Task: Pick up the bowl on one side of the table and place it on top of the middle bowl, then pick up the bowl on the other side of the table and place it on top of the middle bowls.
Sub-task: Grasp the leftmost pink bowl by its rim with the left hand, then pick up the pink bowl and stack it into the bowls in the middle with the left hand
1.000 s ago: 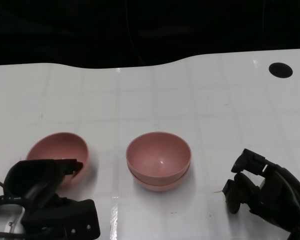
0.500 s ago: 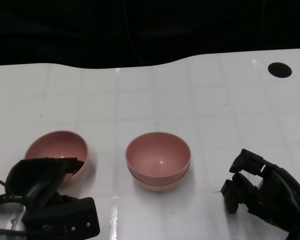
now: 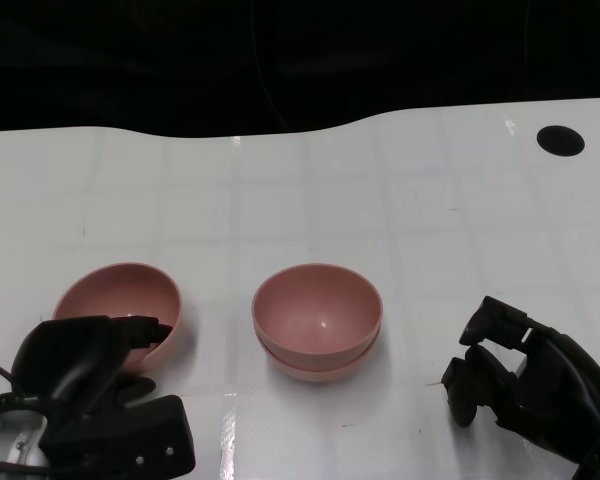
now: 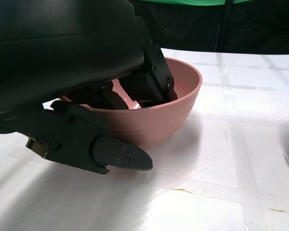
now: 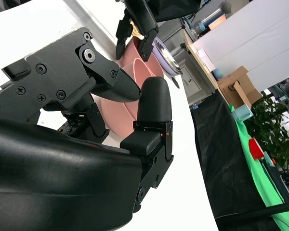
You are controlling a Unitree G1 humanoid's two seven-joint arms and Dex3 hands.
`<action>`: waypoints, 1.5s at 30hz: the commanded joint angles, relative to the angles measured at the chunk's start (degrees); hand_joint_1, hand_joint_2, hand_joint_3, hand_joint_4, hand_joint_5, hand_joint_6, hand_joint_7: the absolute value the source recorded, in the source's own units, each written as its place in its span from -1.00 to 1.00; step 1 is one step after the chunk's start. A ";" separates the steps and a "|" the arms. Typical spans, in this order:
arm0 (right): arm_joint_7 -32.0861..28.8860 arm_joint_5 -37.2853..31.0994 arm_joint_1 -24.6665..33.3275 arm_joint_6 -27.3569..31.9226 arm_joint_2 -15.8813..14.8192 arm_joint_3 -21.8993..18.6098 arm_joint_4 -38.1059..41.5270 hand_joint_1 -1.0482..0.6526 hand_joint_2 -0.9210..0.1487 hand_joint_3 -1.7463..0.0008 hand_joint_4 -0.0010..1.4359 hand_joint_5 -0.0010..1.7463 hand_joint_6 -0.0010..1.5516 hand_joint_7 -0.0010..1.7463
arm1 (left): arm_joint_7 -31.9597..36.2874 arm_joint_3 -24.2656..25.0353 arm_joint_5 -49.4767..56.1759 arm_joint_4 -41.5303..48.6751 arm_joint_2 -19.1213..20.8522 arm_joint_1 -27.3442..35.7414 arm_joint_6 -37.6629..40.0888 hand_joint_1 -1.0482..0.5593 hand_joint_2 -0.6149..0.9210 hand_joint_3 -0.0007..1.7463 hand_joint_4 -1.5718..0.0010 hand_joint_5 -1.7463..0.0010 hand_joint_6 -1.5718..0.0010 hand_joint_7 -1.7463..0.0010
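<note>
Nearest, the left hand (image 3: 90, 385) straddles the near rim of the left pink bowl (image 3: 120, 305), fingers inside, thumb outside; the right hand (image 3: 525, 385) rests empty, fingers loosely curled; beyond, the stacked middle bowls (image 3: 317, 320) sit on the white tabletop (image 3: 300, 190); probably light, rigid, slick plastic.

A white table (image 3: 310, 190) is lying under a dark backdrop, with a round black hole (image 3: 561, 139) sitting near its far right corner. In the right wrist view, a cardboard box (image 5: 233, 85), a leafy green plant (image 5: 267, 124) and a green cloth (image 5: 274, 195) are showing beyond the table.
</note>
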 commanded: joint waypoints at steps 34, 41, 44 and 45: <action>1.49 -1.29 0.35 -0.93 -0.67 -0.48 0.35 -0.01 -0.28 -0.35 0.27 1.00 -0.08 0.87 | -0.64 1.88 -5.60 -8.35 2.46 2.62 -3.15 0.23 0.77 -0.16 0.10 -1.00 0.26 -1.00; 1.48 -1.48 0.33 -0.89 -0.59 -0.54 0.27 -0.01 -0.27 -0.36 0.28 1.00 -0.08 0.87 | -1.41 2.18 -5.37 -10.01 2.45 3.14 -2.17 0.24 0.74 -0.14 0.10 -1.00 0.27 -1.00; 1.61 -1.41 0.20 -1.01 -0.49 -0.58 0.53 -0.01 -0.27 -0.36 0.28 1.00 -0.08 0.87 | -1.86 2.59 -5.39 -12.16 2.75 2.84 -2.23 0.24 0.74 -0.12 0.10 -1.00 0.26 -1.00; 1.65 -1.39 0.16 -1.05 -0.46 -0.59 0.61 -0.01 -0.27 -0.37 0.28 1.00 -0.08 0.87 | -2.03 2.73 -5.38 -12.82 2.82 2.77 -2.23 0.24 0.74 -0.11 0.10 -1.00 0.26 -1.00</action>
